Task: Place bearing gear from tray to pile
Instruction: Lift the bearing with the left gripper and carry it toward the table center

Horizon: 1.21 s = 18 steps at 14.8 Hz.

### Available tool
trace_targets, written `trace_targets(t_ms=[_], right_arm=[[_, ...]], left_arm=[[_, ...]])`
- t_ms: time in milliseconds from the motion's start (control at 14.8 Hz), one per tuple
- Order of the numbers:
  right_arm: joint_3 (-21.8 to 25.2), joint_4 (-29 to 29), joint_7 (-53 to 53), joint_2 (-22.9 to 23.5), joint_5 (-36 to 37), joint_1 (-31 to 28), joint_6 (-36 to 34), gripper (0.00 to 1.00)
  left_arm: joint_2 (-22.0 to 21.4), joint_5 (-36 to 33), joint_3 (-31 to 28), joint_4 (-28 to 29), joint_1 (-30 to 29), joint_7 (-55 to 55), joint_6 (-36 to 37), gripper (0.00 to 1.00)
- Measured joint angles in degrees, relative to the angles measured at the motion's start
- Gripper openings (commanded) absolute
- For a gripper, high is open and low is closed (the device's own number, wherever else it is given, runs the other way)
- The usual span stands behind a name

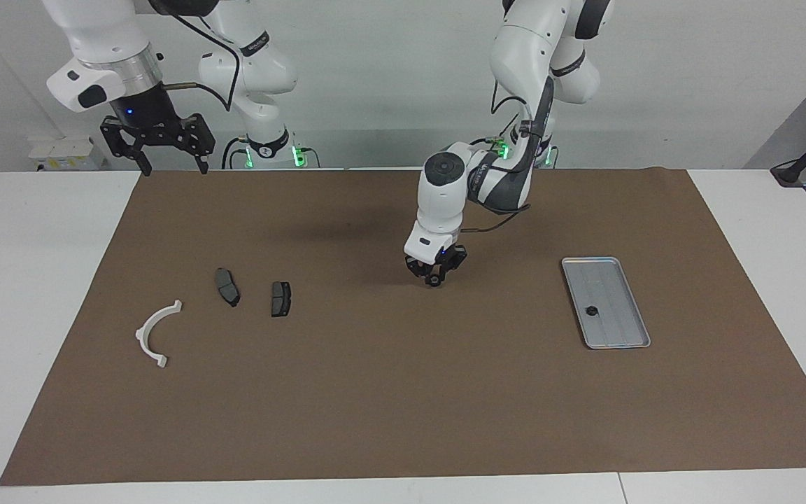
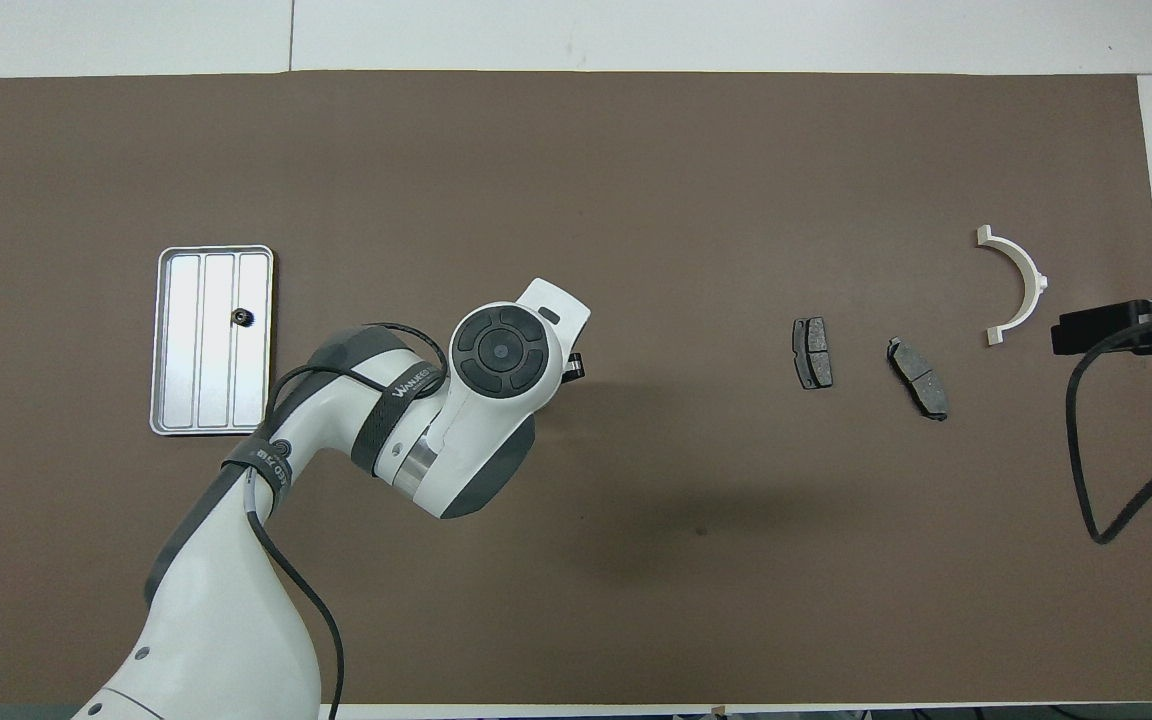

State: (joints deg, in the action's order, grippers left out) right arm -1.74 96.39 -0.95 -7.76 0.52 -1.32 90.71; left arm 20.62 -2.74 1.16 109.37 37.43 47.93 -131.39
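The silver tray (image 1: 616, 290) (image 2: 201, 340) lies toward the left arm's end of the brown mat, with one small black bearing gear (image 1: 591, 311) (image 2: 238, 317) in it. My left gripper (image 1: 434, 278) hangs low over the middle of the mat, shut on a small dark bearing gear (image 1: 434, 282). From overhead the wrist hides most of the left gripper (image 2: 572, 368). The pile lies toward the right arm's end: a white arc bracket (image 1: 154, 332) (image 2: 1021, 285) and two dark brake pads (image 1: 227, 286) (image 1: 280, 299) (image 2: 812, 353) (image 2: 918, 378). My right gripper (image 1: 165, 159) (image 2: 1066, 333) waits open, raised over the mat's end.
The brown mat (image 1: 403, 392) covers most of the white table (image 1: 32, 266). A black cable (image 2: 1086, 470) hangs from the right arm over the mat's edge near the pile.
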Motion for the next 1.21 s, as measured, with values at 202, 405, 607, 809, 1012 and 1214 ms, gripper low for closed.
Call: trace_targets(t_ms=[202,405,607,809,1012,1214], right_arm=[[0.0,0.1,0.0,0.0,0.0,0.0,0.0,1.0],[0.0,0.3,0.0,0.0,0.0,0.0,0.0,1.0],[0.0,0.6,0.0,0.0,0.0,-0.1,0.0,1.0],[0.0,0.9,0.0,-0.1,0.0,0.0,0.0,1.0],[0.0,1.2,0.0,-0.2,0.0,0.1,0.0,1.0],[-0.2,2.0,0.1,-0.2,0.0,0.2,0.0,1.0]], left_arm=[[0.0,0.0,0.0,0.5,0.0,0.0,-0.9,0.0],[0.0,0.0,0.0,1.1,0.0,0.0,-1.8,0.0],[0.0,0.0,0.0,1.6,0.0,0.0,-2.5,0.47],[0.0,-0.4,0.0,1.7,0.0,0.0,-2.8,0.79],[0.0,-0.5,-0.1,1.7,0.0,0.1,-2.8,0.83],[-0.3,-1.5,-0.8,1.4,-0.7,-0.3,-2.8,0.82]])
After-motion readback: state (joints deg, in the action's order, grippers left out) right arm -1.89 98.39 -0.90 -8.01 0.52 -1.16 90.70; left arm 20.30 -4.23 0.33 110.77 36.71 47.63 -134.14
